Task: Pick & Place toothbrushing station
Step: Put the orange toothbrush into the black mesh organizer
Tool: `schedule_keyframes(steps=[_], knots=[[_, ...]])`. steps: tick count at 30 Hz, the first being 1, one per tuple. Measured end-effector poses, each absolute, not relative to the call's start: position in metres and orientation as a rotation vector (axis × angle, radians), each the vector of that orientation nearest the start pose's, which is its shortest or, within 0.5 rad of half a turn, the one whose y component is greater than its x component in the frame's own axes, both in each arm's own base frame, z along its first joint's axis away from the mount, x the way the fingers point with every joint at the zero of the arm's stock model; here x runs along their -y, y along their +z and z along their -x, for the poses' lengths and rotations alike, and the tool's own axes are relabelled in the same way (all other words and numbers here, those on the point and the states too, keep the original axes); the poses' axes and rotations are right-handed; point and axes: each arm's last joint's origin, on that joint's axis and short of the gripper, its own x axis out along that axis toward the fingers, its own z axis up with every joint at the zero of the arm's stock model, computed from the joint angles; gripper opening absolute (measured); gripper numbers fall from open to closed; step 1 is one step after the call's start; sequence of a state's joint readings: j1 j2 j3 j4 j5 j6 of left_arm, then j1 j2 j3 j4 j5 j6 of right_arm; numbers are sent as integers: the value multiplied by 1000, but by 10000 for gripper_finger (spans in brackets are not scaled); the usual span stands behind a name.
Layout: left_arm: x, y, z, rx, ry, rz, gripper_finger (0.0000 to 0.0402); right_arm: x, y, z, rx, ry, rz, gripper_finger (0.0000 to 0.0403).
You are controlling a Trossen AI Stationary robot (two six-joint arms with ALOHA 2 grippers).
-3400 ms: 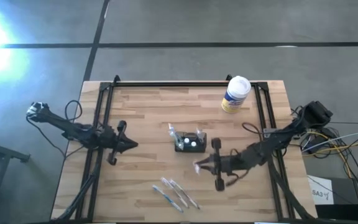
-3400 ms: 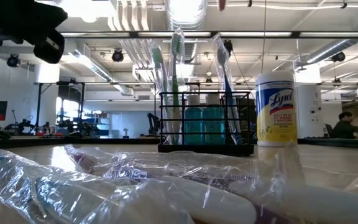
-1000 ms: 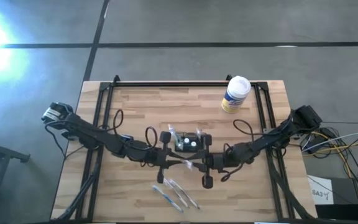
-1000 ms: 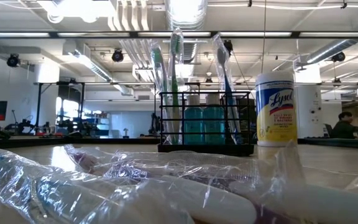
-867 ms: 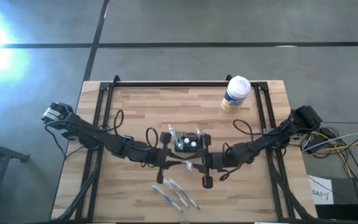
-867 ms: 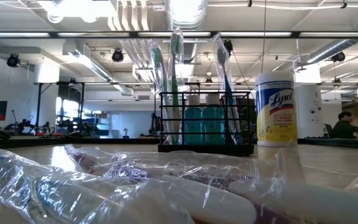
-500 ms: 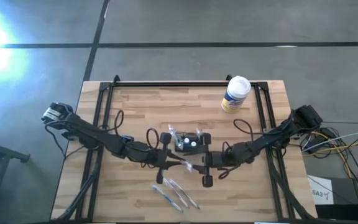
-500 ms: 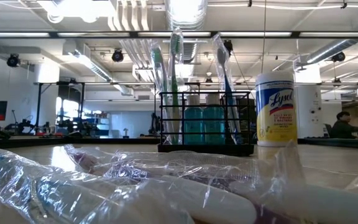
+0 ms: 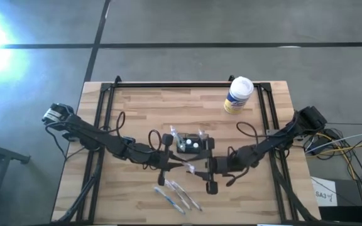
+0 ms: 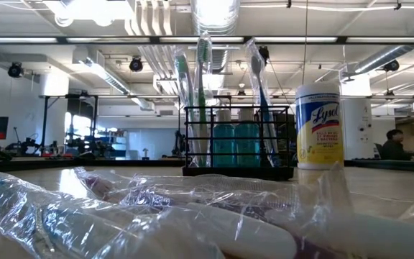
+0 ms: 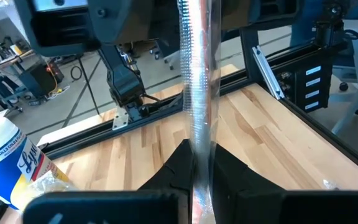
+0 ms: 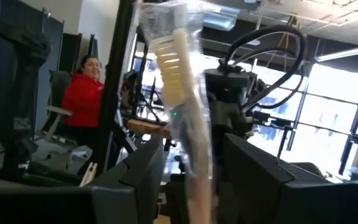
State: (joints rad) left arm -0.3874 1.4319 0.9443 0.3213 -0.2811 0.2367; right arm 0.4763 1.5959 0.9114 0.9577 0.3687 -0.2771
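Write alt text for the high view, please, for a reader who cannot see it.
The left end effector grips, and the right is closing on, one clear-wrapped toothbrush between them above a wooden table. Behind it stands the black toothbrushing station; more wrapped toothbrushes lie nearer.

The white-and-yellow canister (image 10: 320,127) reads "Lysol"; the white box at the right reads "SA3".
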Motion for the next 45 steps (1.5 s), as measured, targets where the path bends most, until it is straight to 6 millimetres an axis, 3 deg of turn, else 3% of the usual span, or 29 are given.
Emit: schedule_keyframes(steps=[6, 13, 18, 21, 29, 33, 37, 41, 45], knots=[[114, 288, -301, -144, -117, -291, 26, -150, 282, -313, 231, 79, 157, 125], [112, 288, -302, -145, -118, -291, 26, -150, 281, -313, 225, 73, 180, 27], [110, 288, -303, -144, -111, -288, 30, -148, 282, -313, 225, 70, 170, 20], [110, 288, -302, -145, -107, -287, 64, -148, 284, -312, 209, 75, 180, 19], [105, 306, -283, -146, -139, -252, 215, -143, 294, -302, 140, 85, 164, 17], [99, 320, -264, -170, -148, -223, 262, -139, 294, -297, 82, 51, 161, 16], [94, 330, -234, -207, -171, -179, 270, -135, 290, -290, 26, 27, 165, 16], [87, 323, -197, -176, -196, -135, 247, -127, 282, -276, 9, 24, 130, 16], [74, 300, -163, -88, -163, -57, 193, -115, 274, -258, -2, -53, 89, 17]])
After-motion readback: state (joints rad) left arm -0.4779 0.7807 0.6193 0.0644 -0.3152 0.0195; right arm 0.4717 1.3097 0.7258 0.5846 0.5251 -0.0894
